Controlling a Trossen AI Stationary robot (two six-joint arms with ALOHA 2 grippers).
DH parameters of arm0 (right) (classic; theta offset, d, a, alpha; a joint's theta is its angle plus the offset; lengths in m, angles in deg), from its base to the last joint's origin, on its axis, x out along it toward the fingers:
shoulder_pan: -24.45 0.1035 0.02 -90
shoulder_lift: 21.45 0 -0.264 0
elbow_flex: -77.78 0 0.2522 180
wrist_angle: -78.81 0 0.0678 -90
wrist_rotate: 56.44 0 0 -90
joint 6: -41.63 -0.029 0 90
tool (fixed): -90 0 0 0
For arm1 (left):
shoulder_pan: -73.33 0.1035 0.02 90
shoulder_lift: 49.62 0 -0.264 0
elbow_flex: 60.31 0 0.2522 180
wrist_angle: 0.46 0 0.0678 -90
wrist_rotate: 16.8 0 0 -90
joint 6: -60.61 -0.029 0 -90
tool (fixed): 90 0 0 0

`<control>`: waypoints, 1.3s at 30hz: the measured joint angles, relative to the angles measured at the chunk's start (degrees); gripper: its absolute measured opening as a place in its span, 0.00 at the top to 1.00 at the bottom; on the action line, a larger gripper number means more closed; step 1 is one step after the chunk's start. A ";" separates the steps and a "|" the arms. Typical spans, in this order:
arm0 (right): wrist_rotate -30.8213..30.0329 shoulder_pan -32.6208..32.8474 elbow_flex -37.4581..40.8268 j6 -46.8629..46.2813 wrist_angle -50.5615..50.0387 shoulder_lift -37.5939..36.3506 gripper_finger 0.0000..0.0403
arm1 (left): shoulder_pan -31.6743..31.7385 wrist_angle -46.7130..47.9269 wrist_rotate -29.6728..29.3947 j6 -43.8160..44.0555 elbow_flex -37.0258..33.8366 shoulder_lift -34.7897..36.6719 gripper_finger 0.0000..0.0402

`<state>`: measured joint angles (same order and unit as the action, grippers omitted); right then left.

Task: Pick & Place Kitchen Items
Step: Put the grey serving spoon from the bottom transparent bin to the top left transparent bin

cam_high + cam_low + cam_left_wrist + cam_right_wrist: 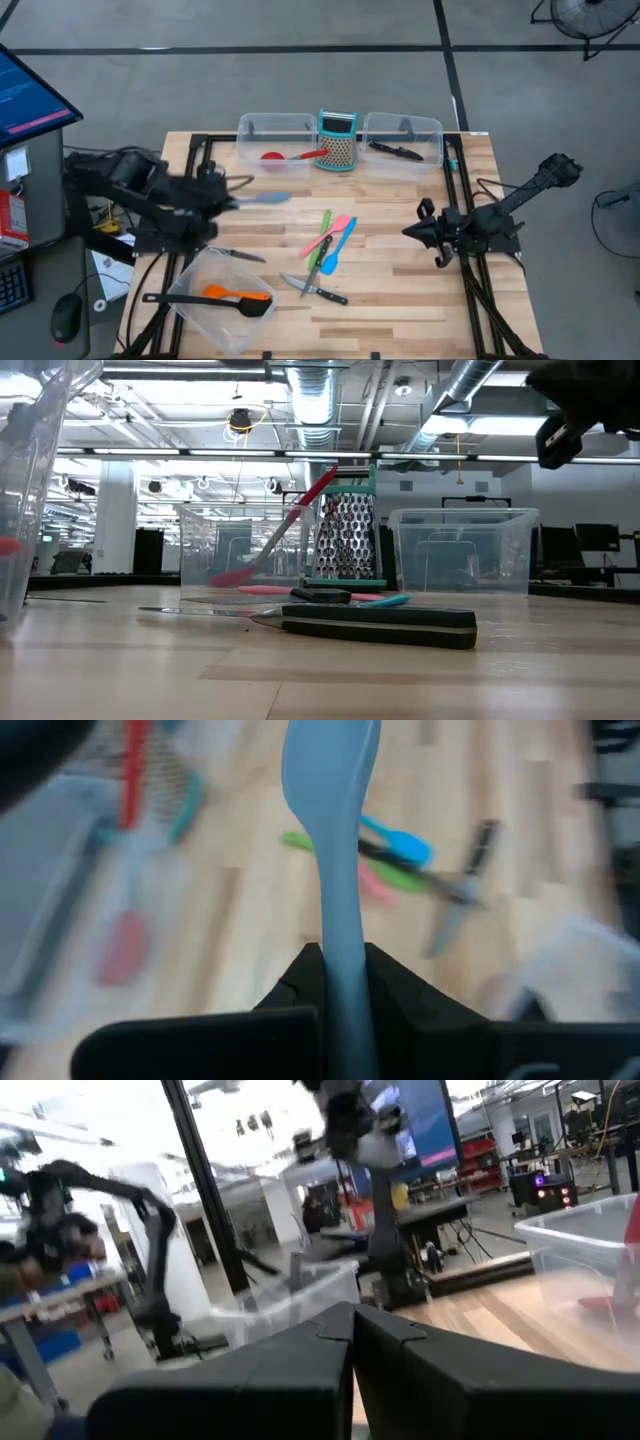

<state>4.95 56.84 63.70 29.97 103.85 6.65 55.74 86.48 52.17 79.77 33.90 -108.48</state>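
Right at the lens, the left gripper [340, 985] is clamped on the grey-blue spatula [330, 810], long axis pointed straight ahead toward the table middle. It's held above the wood, nearest the red-spoon tub [275, 130]. The right gripper [425, 228], pinched together, is parked well apart.

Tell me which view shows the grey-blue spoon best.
The left wrist view: the grey-blue spoon fills the frame, clamped in the left gripper. The high view shows it small, sticking out of that gripper above the table. The right wrist view shows it small and blurred; the low view does not show it.
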 joint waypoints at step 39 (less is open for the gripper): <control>25.57 -23.30 0.02 6.91 -23.56 -27.66 1.00 | 49.24 -1.34 21.02 -36.56 -5.57 -5.54 0.95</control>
<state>30.52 33.54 63.72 36.88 80.29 -21.01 104.99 85.15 73.19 43.21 28.33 -114.02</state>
